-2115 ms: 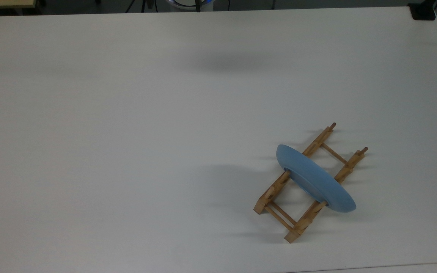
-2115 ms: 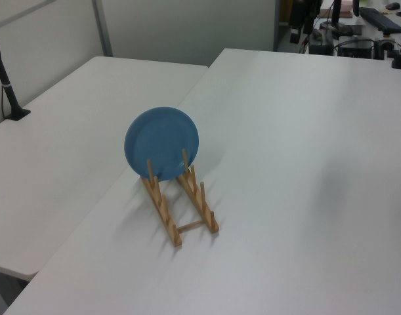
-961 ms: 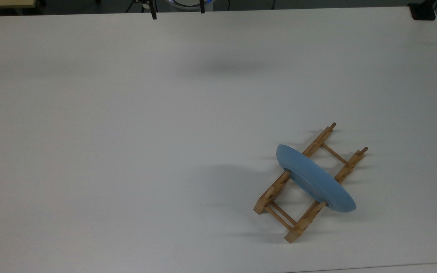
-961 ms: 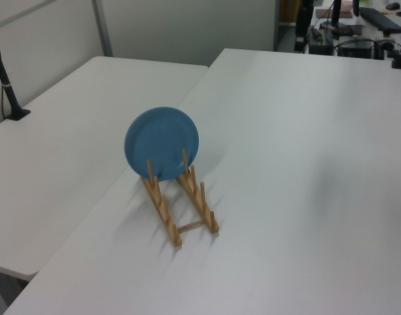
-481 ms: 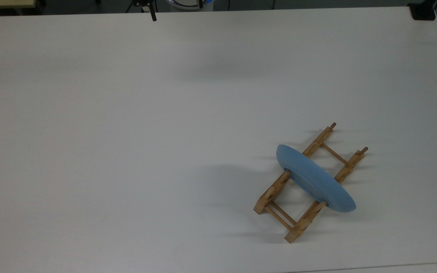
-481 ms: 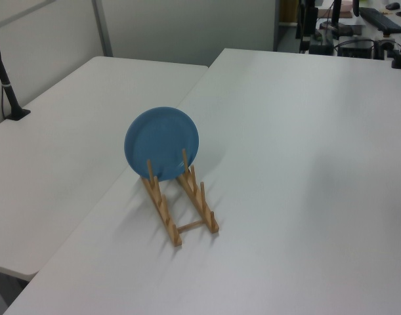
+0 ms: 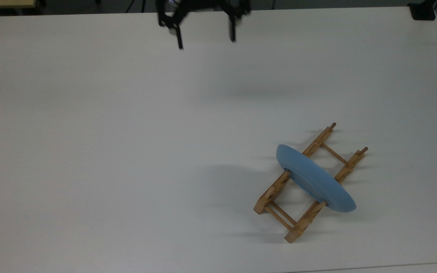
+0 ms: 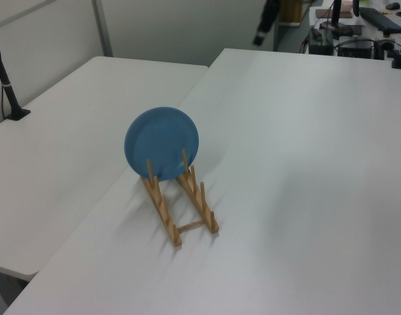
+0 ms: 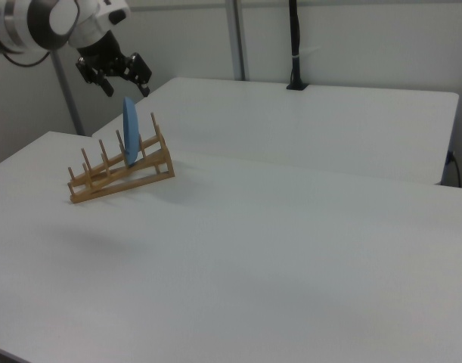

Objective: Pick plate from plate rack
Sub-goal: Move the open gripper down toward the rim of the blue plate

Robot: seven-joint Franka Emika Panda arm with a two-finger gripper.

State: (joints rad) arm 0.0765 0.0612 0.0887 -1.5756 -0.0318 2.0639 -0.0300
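White surface (image 7: 89,132) carries the plate (image 7: 315,178) upright in the plate rack (image 7: 275,189), while the gripper (image 7: 206,41) hovers well apart, jaws wide.

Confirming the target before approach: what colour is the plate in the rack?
Plain light blue plate, clearest in the left view.

plate (image 8: 161,142): upright on plate rack (image 8: 180,205) | table (image 8: 305,197): white | arm tip (image 8: 268,20): far edge
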